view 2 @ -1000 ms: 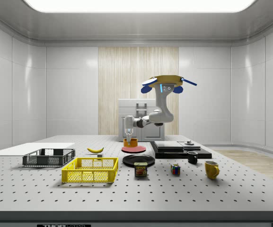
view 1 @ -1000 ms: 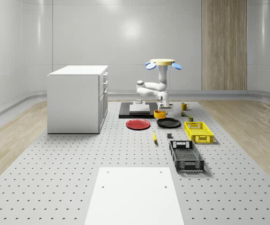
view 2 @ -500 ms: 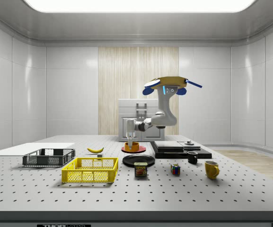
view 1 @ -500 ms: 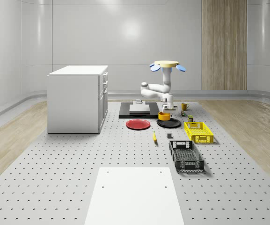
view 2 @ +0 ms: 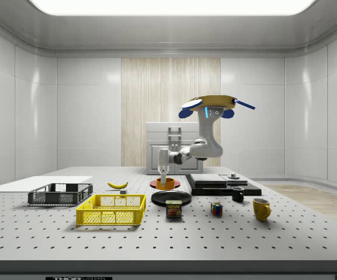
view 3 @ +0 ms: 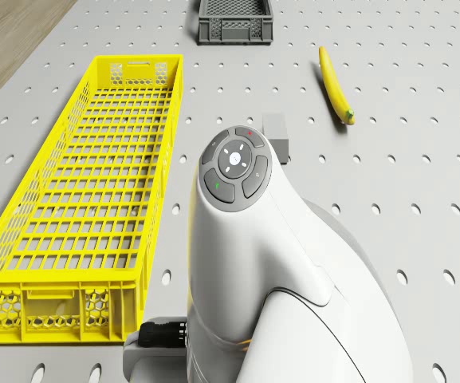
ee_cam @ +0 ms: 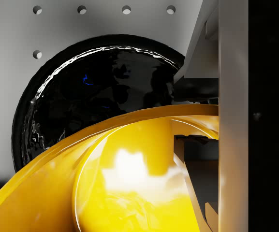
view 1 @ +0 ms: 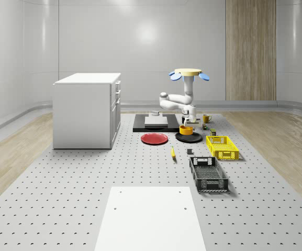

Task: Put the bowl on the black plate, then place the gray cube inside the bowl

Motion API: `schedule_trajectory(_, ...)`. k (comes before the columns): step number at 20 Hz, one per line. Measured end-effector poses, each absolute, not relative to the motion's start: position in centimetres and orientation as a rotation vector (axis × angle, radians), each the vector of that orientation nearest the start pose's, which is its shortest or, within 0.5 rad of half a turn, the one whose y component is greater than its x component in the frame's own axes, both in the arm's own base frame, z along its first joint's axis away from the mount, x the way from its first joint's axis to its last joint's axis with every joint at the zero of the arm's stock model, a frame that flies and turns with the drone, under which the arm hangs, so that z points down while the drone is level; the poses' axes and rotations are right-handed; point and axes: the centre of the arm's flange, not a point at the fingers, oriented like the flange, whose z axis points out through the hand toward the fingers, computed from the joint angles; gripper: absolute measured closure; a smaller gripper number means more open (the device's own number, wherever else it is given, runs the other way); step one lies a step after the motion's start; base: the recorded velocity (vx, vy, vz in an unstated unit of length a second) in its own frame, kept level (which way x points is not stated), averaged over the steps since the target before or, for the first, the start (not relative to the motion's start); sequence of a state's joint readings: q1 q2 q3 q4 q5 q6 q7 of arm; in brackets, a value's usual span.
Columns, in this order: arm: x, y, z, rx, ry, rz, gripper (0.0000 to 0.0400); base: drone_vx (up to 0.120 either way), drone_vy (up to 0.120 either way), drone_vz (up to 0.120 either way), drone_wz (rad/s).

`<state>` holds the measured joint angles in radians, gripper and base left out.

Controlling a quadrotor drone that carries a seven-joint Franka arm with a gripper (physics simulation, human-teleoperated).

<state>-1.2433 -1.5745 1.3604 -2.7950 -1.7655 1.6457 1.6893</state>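
My gripper (view 1: 186,122) is shut on the rim of the orange-yellow bowl (view 1: 186,129), which hangs just above the black plate (view 1: 194,139). From the side, the gripper (view 2: 163,174) holds the bowl (view 2: 165,184) over the plate (view 2: 177,198). In the wrist view the bowl (ee_cam: 129,179) covers part of the glossy plate (ee_cam: 95,96), with one finger (ee_cam: 233,116) outside its rim. The drone (view 1: 188,73) hovers over the table behind the plate. The small gray cube (view 3: 275,136) lies on the table beside the banana (view 3: 335,86), also seen as the cube (view 1: 189,152) in front of the plate.
A red plate (view 1: 155,138) lies left of the black one in the whole-scene view. A yellow crate (view 1: 222,147) and a dark crate (view 1: 208,173) stand to the right and front. A white cabinet (view 1: 85,110), a black platform (view 1: 149,126) and a yellow mug (view 1: 207,118) are nearby.
Drone and arm have shifted to the whole-scene view's right, carrying the bowl from beside the black plate to over it and slightly lower.
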Motion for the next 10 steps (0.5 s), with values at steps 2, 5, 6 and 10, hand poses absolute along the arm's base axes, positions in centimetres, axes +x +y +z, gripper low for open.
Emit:
schedule_trajectory(2,32.88,0.60,50.07,0.001,-0.002,0.786,0.0300,-0.080,0.000,-0.120,0.000)
schedule_trajectory(5,32.88,0.60,50.07,0.001,-0.002,0.786,0.0300,-0.080,0.000,-0.093,0.000)
schedule_trajectory(6,32.88,0.60,50.11,0.001,-0.002,0.786,0.0300,0.000,0.000,0.000,0.000)
schedule_trajectory(10,32.87,0.60,50.74,0.001,-0.002,0.786,0.0300,0.000,0.000,0.000,0.000)
